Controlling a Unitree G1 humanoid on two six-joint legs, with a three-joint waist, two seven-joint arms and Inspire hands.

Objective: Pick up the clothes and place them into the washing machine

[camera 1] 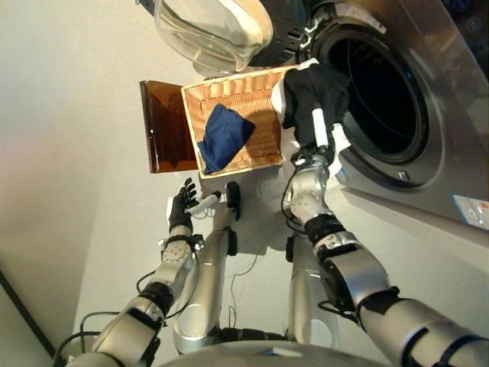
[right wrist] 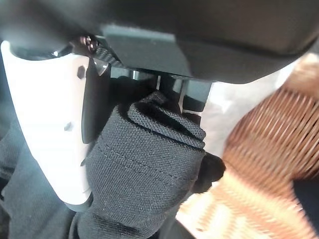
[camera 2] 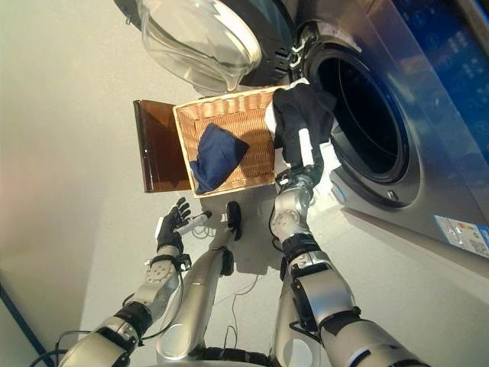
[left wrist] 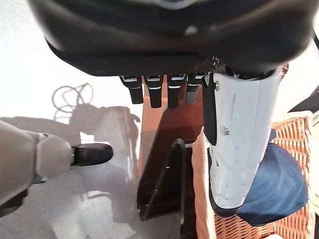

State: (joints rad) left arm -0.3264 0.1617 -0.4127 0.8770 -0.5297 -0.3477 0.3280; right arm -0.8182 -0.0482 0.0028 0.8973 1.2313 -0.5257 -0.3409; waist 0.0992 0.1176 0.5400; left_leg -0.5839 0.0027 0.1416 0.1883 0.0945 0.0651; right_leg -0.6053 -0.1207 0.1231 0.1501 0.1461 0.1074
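My right hand [camera 1: 319, 131] is shut on a black garment [camera 1: 315, 92], lifted between the wicker basket [camera 1: 237, 92] and the washing machine's round opening [camera 1: 382, 92]. In the right wrist view the bunched black cloth [right wrist: 144, 169] is pinched between the white-covered thumb [right wrist: 50, 124] and the fingers. A dark blue garment [camera 1: 223, 136] lies inside the basket. My left hand [camera 1: 183, 203] hangs open low over the floor, short of the basket, with nothing in it; its straight fingers [left wrist: 149, 89] show in the left wrist view.
The washer's glass door [camera 1: 214, 30] stands swung open above the basket. A brown translucent lid [camera 1: 162, 126] stands upright beside the basket's left side. The machine's silver front [camera 1: 428, 176] fills the right.
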